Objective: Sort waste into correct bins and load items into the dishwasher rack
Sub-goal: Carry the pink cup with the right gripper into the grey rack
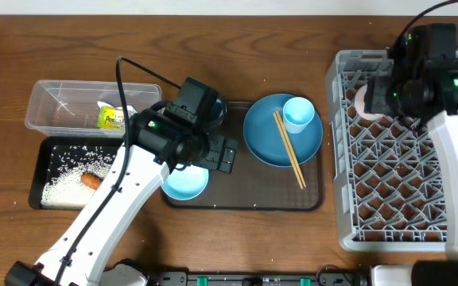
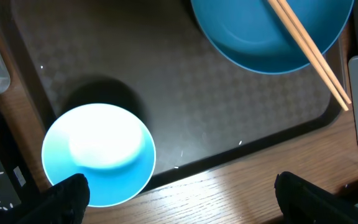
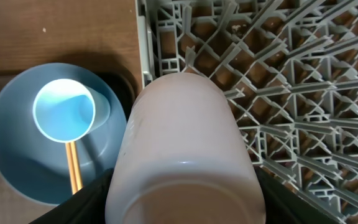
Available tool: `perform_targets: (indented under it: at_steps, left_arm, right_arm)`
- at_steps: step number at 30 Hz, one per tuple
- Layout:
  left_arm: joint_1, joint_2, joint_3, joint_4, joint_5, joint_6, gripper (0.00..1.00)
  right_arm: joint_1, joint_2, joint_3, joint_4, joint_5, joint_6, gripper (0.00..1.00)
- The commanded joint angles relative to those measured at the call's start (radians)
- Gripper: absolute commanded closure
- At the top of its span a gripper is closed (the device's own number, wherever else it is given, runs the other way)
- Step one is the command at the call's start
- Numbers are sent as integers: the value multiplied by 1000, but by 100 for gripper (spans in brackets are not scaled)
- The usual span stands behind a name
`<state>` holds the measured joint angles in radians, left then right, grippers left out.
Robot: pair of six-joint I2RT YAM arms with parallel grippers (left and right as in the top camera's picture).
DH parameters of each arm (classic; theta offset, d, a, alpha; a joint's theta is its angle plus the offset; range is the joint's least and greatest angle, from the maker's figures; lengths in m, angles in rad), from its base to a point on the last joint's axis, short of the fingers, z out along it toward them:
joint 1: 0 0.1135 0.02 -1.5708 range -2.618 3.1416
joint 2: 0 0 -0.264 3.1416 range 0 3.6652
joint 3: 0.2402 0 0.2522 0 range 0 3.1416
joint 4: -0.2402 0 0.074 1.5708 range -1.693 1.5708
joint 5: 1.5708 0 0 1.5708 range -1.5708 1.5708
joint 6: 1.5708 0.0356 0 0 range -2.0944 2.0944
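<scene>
Though waste (image 1: 111, 117) lay binned, the right hand (image 1: 384, 94) clamped the pink cup (image 3: 182, 137) over the rack's (image 1: 388, 199) far-left corner; the left hand (image 1: 221, 153) gaped near the bowl (image 1: 188, 184); plate (image 1: 262, 127), blue cup (image 1: 298, 113), chopsticks (image 1: 290, 151) awaited loading.

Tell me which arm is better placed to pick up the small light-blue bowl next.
Left, most likely. The left fingers are open and hang right by the small light-blue bowl on the brown tray; the right fingers are closed on the pinkish-white cup at the dishwasher rack, across the table.
</scene>
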<state>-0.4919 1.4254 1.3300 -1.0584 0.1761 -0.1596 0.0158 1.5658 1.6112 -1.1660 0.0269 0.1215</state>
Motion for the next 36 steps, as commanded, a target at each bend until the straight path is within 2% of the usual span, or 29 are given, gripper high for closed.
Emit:
perform_targets:
  at_steps: [1,7,17,33,36]
  left_arm:
    - [-2,-6,0,-3,-13,2,2]
    - [-2,-6,0,-3,-13,2,2]
    - [-2,-6,0,-3,-13,2,2]
    - [-2,-6,0,-3,-13,2,2]
    - [-2,-6,0,-3,-13,2,2]
  right_arm:
    - [-9,42,23,3,14,-14,73]
    - [-14,106,23,-46,14,-14,77]
    - [-76,129,11,-116,13,-3,77]
    - [-91,131,-203,77,-80,-34,77]
    - [-91,131,-224,103,-80,-34,75]
